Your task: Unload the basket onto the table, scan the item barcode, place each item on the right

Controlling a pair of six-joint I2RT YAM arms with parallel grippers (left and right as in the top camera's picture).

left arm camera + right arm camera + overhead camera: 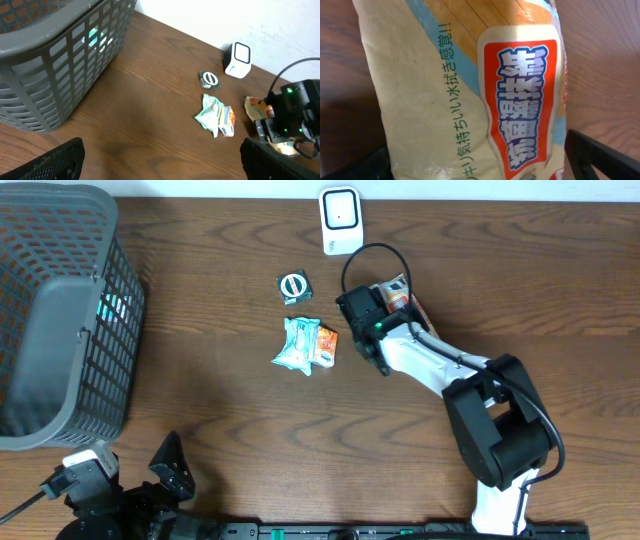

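The overhead camera hangs above the brown wooden tabletop (220,410) and looks straight down from well away, with the far edge at the top of its view and the near edge at the bottom. The left wrist camera sits low by the near left corner and faces slantwise across the tabletop toward the far right corner. Both views share the grey plastic mesh basket (120,350) (60,85), the small white box-shaped scanner (341,220) (238,60) and the black and white right arm (430,363) (295,105). The right wrist camera looks from very close at the cream plastic packet with the red label (435,100), which fills its view. The other two views show that packet (400,290) (254,105) small, partly hidden by the right gripper.
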